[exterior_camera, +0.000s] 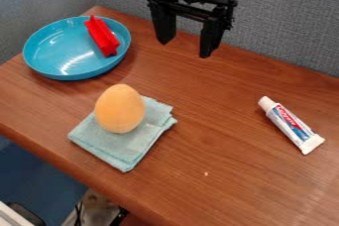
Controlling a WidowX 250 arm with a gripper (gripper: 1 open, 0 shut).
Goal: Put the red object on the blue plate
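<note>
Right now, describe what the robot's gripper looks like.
The gripper is all black: a blocky body at the top edge of the picture, with a crossbar from which two long, straight fingers hang down. The fingers look flat and slightly tapered at the tips. No cables, labels or coloured markings are visible on it.

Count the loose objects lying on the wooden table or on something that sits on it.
5: round blue plastic plate far left, long red object on it, teal folded cloth near front, orange egg-shaped object atop cloth, white toothpaste tube at right. None appear hidden.
</note>
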